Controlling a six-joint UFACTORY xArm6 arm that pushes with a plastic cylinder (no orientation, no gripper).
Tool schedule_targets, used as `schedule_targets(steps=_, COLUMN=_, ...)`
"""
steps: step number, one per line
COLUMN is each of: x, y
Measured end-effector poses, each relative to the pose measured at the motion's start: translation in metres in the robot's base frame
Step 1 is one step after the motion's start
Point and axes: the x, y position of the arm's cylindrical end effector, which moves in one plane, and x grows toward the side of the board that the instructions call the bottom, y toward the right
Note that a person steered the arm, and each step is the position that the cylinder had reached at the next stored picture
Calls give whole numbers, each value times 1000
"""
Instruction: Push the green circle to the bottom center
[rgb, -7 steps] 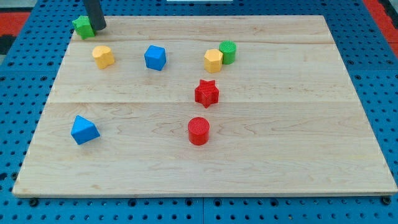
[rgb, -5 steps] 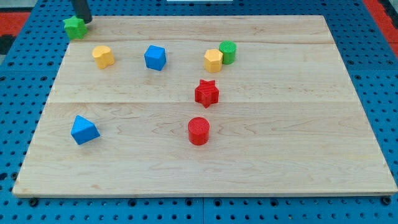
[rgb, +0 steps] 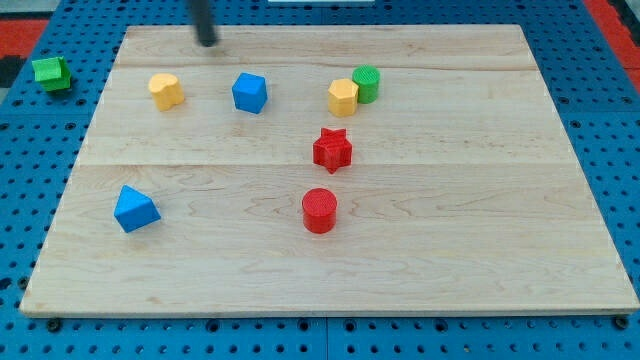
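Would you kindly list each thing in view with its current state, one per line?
my tip: on the board's top edge, touching no block
green circle: upright, against the yellow block
yellow block: beside the green circle
green block: off the board, at the view's left
red star: standing free
red cylinder: upright, free
blue cube: free

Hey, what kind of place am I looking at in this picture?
Probably a robotics lab bench set up for block-pushing trials: a pale wooden board lies on blue perforated pegboard, small coloured blocks such as the green circle are scattered on it, and my tip hangs near the view's top.
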Motion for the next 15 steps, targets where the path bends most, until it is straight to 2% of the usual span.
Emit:
schedule_targets(steps=1, x=25, y=115)
schedule_targets(steps=2, x=50, y=183)
schedule_targets(steps=3, x=86, y=200)
schedule_targets(steps=4, x=39, y=212)
schedule_targets(steps=5, x=9, y=167)
schedule_targets(steps=6, x=28, y=117)
schedule_targets(steps=7, x=63, y=116)
schedule_targets(steps=8, x=85, y=166)
schedule_targets(steps=9, x=80, y=231)
schedule_targets(steps=10, x=82, y=234)
schedule_targets(steps=12, x=192, y=245)
schedule_targets(steps=13, x=157, y=245)
schedule_targets(steps=14, x=140, y=192)
schedule_targets(steps=15, x=155, y=162)
